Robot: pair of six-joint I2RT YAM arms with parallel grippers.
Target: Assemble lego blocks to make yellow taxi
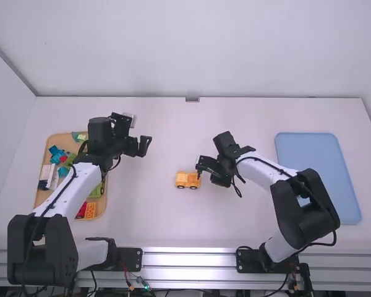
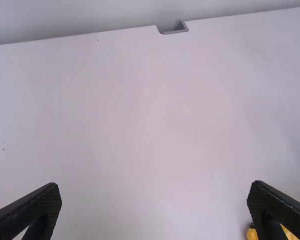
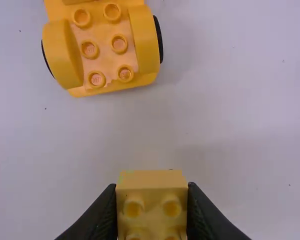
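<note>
Right gripper [image 1: 205,170]: fingers closed on a yellow block [image 3: 152,182], pressed against both sides of it, studs showing. It is located just right of the yellow wheeled base [image 1: 187,180], near the middle of the white table [image 1: 235,223]. Held block and base are apart.

The base stands on the table on dark wheels [image 1: 192,187]; the right wrist view shows rows of bare studs on top, between raised fenders [image 3: 144,42].

Left gripper [image 1: 138,146]: fingers wide apart, nothing between them. Position is farther and to the left of the base, right of the wooden tray [image 1: 59,140].

The tray lies at the left, partly hidden by the left arm. Contents noted — blue, green and white pieces, with a red block [image 1: 81,212] and an orange block [image 1: 91,211] at its near end. A blue tray [image 1: 315,173] lies at the right.
</note>
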